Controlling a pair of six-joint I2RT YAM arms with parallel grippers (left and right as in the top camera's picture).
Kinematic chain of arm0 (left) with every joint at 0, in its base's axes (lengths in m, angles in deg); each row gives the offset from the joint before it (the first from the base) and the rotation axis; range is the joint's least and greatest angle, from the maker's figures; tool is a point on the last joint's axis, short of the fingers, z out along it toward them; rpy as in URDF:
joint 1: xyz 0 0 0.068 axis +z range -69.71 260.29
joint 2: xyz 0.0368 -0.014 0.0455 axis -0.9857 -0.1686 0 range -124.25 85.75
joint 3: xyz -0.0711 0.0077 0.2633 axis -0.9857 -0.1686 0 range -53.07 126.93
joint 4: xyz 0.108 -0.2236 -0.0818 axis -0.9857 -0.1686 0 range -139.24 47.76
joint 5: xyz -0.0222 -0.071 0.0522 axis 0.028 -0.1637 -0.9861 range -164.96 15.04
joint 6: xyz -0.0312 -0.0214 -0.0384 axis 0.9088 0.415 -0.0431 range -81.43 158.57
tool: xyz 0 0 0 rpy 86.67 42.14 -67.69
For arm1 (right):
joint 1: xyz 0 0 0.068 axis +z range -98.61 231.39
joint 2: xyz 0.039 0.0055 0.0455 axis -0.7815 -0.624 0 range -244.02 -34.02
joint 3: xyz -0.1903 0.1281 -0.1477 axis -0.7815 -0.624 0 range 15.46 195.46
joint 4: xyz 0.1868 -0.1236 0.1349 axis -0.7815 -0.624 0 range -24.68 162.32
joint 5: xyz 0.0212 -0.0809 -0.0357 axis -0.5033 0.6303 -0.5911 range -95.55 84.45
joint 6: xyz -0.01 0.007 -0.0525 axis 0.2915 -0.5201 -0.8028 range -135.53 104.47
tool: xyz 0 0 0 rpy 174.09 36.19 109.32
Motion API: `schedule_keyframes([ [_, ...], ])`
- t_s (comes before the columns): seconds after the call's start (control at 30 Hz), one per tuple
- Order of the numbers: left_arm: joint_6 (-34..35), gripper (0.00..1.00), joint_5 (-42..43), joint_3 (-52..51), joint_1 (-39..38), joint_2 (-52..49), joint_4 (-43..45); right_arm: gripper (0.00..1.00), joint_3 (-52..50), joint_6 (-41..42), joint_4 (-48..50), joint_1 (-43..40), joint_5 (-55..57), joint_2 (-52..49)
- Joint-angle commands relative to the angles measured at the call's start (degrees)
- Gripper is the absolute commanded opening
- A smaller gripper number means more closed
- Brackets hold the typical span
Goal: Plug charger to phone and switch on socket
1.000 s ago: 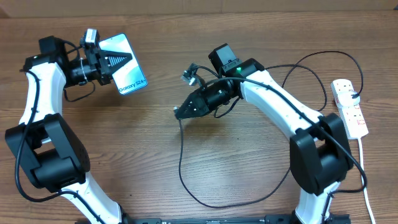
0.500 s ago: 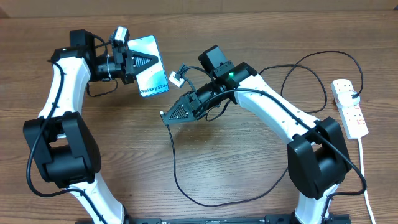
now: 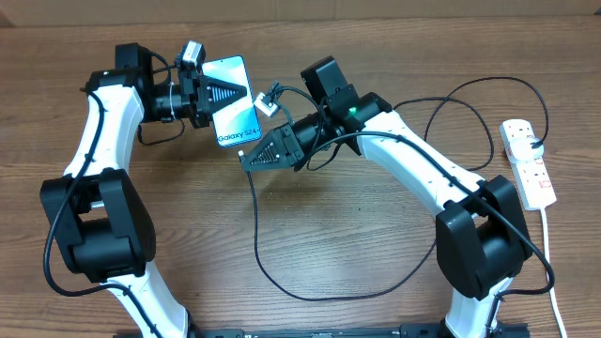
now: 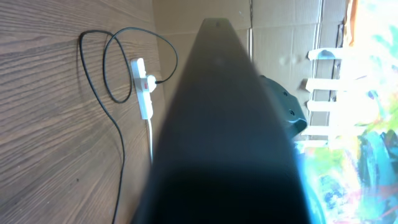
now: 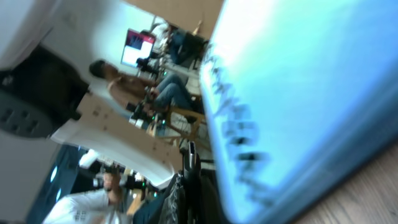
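Overhead, the left gripper is clamped across the phone and holds it above the table in the upper left-centre of the frame. The light blue screen faces up. The phone's long axis runs from the top of the frame downward, leaning a little to the right, and the end with the "Galaxy S24" text is the lower one.

The right gripper sits just beside that lower end, its fingers drawn to a narrow point aimed at the phone's bottom edge. They are closed on the charger near its free end. Whether the plug tip touches the phone cannot be told.

From the fingers the black cable drops toward the bottom of the frame. It sweeps right in a wide curve, then loops up to the socket at the right edge. The socket lies lengthwise from top to bottom, with a white cord trailing below it.

Left wrist view is filled only in the middle by the phone's dark edge. Right wrist view shows the blurred blue screen and its lettering, very close, on the right, with the room beyond.
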Motion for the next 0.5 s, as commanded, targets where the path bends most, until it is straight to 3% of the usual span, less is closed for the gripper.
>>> schedule_keyframes([
  [0.0,0.92,0.04,3.13,0.61,-0.37,2.64,-0.02,0.04,0.28,5.86,1.97,-0.42,3.52,0.39],
  [0.47,0.83,0.04,3.13,0.61,-0.37,2.64,0.68,0.04,0.28,7.52,3.41,-0.98,2.45,0.39],
])
